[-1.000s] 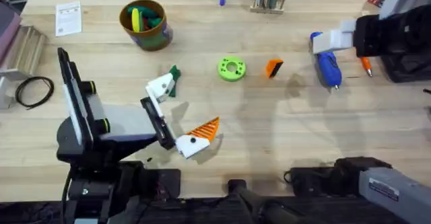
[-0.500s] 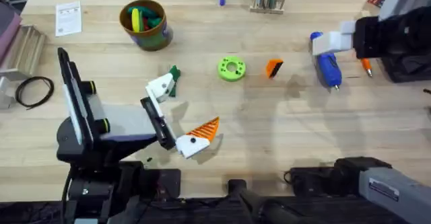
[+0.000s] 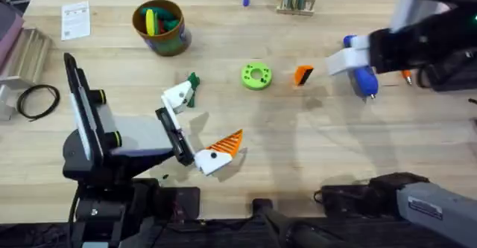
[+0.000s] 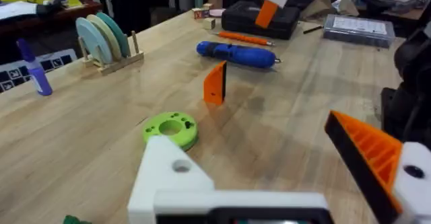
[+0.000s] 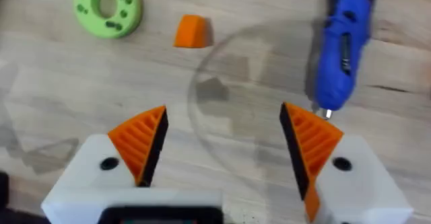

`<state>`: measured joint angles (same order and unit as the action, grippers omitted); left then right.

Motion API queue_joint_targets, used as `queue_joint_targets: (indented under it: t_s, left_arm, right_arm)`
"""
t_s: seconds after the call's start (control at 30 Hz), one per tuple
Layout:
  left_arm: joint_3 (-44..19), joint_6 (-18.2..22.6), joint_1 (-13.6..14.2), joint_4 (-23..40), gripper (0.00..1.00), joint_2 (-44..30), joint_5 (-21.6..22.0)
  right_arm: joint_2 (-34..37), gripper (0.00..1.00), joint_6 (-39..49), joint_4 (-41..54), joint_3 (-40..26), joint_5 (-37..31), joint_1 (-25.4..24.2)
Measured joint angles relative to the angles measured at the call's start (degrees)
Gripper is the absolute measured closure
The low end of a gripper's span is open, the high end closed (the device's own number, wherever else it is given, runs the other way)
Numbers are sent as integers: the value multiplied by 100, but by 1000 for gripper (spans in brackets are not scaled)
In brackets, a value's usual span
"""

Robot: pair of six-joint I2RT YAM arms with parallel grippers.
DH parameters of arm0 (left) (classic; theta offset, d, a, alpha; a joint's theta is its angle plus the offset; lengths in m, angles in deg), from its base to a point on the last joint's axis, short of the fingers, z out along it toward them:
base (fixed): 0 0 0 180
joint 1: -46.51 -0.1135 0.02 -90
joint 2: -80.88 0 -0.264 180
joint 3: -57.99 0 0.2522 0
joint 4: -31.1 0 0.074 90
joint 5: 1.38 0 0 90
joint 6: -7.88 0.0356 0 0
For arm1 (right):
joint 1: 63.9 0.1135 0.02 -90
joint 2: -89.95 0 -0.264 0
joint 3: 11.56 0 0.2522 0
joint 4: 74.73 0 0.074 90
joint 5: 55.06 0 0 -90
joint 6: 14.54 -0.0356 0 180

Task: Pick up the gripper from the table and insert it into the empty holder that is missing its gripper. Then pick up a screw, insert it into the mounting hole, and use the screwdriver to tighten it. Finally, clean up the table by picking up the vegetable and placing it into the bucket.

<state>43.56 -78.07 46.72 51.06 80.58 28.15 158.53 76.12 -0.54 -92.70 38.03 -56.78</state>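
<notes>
Overhead: orange wedge gripper (image 3: 302, 75) stands on edge on the table (image 3: 298, 144) between the green ring (image 3: 256, 76) and the blue screwdriver (image 3: 363, 74); right gripper (image 5: 222, 143) fingers apart above it; left gripper (image 3: 195, 126) spread too.

Orange gripper (image 3: 302, 75) stands between green disc (image 3: 256, 76) and blue screwdriver (image 3: 362, 75).

Bright even overhead light, soft shadows, motion-blurred right arm (image 3: 417, 39).
</notes>
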Motion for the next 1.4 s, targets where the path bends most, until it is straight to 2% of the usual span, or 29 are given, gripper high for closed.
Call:
queue_joint_targets:
  t_s: [0.17,0.33,0.47,0.77,1.07,1.4]
  left_arm:
    - [0,0,0,0,15,-1,0]
    - [0,0,0,2,15,0,0]
    - [0,0,0,2,15,-1,0]
    - [0,0,0,2,15,0,0]
    - [0,0,0,2,15,0,0]
    - [0,0,0,2,15,-2,0]
  right_arm:
    - [737,8,-92,315,-538,-130,628]
    - [1399,8,-169,489,-1159,-228,925]
    - [1774,9,-196,481,-1365,-261,952]
    - [2542,9,-276,251,-1380,-308,952]
    - [3008,10,-349,93,-1380,-306,929]
    - [3388,112,-430,-58,-1380,-308,825]
